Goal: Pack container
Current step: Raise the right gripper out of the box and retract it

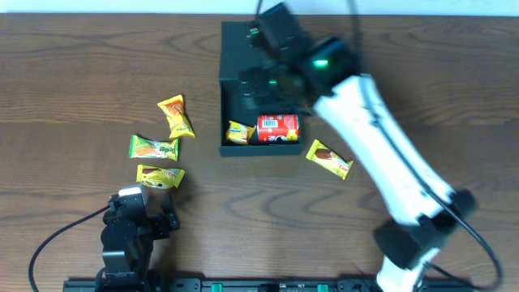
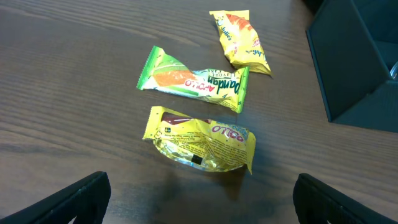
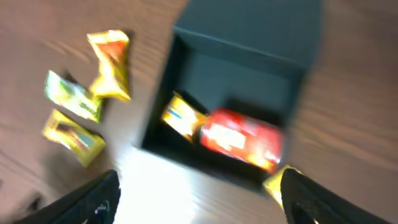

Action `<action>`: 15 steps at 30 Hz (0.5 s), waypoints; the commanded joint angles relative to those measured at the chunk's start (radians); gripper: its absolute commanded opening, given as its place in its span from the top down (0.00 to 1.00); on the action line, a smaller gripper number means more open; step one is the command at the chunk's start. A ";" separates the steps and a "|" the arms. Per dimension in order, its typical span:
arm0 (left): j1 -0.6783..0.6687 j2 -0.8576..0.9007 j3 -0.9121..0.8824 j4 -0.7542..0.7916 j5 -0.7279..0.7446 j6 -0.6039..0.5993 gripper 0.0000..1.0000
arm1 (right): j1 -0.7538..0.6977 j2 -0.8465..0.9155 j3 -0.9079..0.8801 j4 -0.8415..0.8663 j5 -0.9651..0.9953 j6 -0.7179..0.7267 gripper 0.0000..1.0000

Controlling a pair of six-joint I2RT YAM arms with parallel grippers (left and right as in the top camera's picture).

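The dark teal container (image 1: 235, 49) stands open at the table's middle back, its lid flap folded away from me. Inside lie a red can (image 1: 278, 128) and a yellow packet (image 1: 240, 132). My right gripper (image 1: 268, 85) hovers above the box interior, open and empty; its blurred wrist view shows the container (image 3: 249, 37), the can (image 3: 239, 140) and the packet (image 3: 180, 115) below the open right gripper (image 3: 202, 202). My left gripper (image 1: 142, 199) rests open near the front edge, just short of a yellow packet (image 2: 199, 140).
Left of the box lie an orange-yellow packet (image 1: 176, 116), a green packet (image 1: 154, 148) and a yellow one (image 1: 160, 176). Another yellow packet (image 1: 329, 159) lies right of the box's front corner. The right arm (image 1: 381, 154) stretches diagonally across the table's right side.
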 commanded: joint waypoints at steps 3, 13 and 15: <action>-0.003 -0.005 -0.006 -0.004 -0.008 0.004 0.05 | -0.113 0.000 -0.006 -0.162 0.133 -0.217 0.20; -0.003 -0.005 -0.006 0.002 -0.011 0.004 0.05 | -0.302 -0.006 -0.083 -0.145 0.008 -0.288 0.18; -0.003 -0.005 -0.006 0.003 -0.010 0.003 0.05 | -0.337 -0.006 -0.120 -0.115 0.008 -0.294 0.18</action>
